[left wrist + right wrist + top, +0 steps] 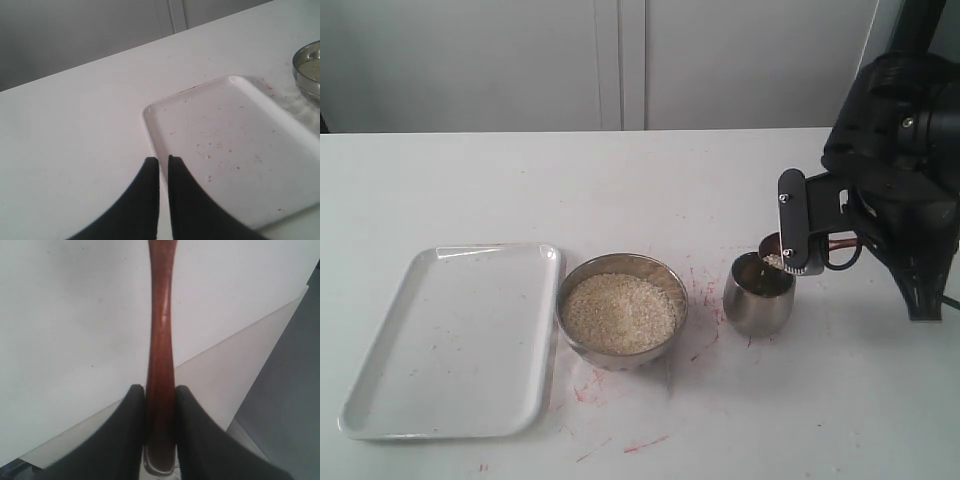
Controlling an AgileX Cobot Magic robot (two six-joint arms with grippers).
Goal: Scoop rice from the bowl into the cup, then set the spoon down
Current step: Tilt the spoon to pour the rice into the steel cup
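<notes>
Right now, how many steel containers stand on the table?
2. In the exterior view, the bowl is in the middle, beside the white tray; the cup is to its right, below the spoon. None seems hidden.

No legible txt, labels, brands, nos. or signs in any view. Tray (450,340), bowl (620,358), cup (757,305) & spoon (161,340) all plain. Red marks (645,443) on table (620,190): smears, not chars.
</notes>
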